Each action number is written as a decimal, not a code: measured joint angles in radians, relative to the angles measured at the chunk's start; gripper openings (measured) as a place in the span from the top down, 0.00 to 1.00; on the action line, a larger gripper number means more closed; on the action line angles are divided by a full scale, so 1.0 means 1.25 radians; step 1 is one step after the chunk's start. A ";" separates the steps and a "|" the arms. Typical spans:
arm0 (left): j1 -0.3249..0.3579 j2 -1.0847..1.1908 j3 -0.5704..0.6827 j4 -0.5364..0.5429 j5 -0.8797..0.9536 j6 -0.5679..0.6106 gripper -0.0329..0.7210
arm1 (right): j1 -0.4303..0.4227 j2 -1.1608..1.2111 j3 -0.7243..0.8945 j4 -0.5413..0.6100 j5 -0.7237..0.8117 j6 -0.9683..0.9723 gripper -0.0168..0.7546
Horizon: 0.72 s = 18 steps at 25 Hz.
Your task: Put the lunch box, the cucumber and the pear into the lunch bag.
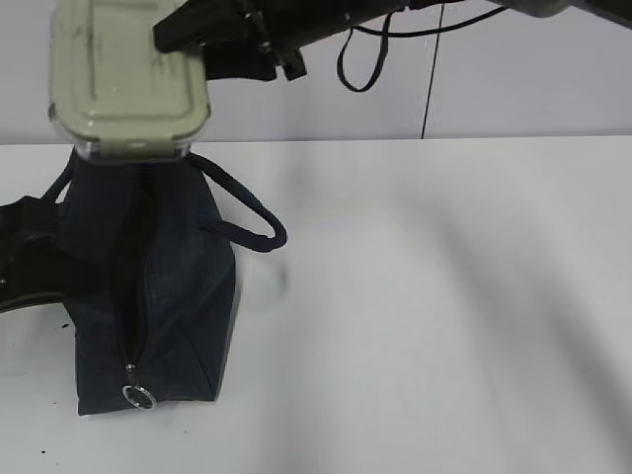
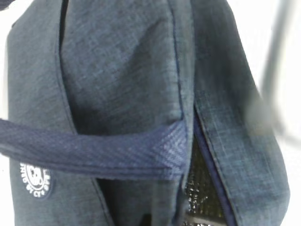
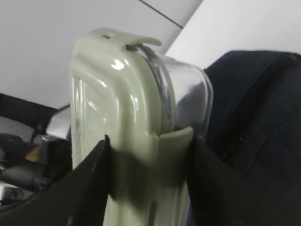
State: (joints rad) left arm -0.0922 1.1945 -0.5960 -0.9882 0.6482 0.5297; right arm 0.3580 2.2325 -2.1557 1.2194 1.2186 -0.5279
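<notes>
My right gripper [image 1: 190,38] is shut on the lunch box [image 1: 126,79], a sage-green ridged lid over a clear base, and holds it on edge just above the top of the lunch bag [image 1: 173,286]. In the right wrist view the black fingers [image 3: 89,183] clamp the lunch box [image 3: 122,108] from both sides, with the lunch bag [image 3: 254,117] behind it. My left gripper [image 1: 22,262] is at the bag's left side, its fingers hidden in fabric that is drawn toward it. The left wrist view is filled by the lunch bag [image 2: 117,70] and a slit showing its lining [image 2: 202,188]. The cucumber and the pear are out of view.
The bag stands on a white table [image 1: 444,296] near its left front. One loop handle [image 1: 247,212] hangs off to the bag's right. The zipper ring pull [image 1: 139,397] hangs at the bag's near end. A black cable [image 1: 360,59] loops down from the right arm.
</notes>
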 joint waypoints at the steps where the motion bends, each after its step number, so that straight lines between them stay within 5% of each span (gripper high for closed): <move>1: 0.000 0.000 0.000 0.000 -0.002 0.000 0.98 | 0.011 0.000 0.000 -0.034 0.004 0.000 0.51; 5: 0.000 0.000 0.000 0.000 -0.005 0.000 0.98 | 0.028 0.002 0.000 -0.143 0.017 0.016 0.51; 12: 0.000 0.000 0.000 -0.005 -0.009 0.000 0.98 | 0.026 0.066 0.000 -0.203 0.008 0.091 0.51; 18: -0.002 0.000 0.000 -0.014 -0.009 0.000 0.98 | 0.026 0.080 0.000 -0.392 0.008 0.193 0.51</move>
State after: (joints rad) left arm -0.0941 1.1945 -0.5960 -1.0055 0.6367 0.5297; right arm 0.3911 2.3322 -2.1557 0.7293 1.2284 -0.2860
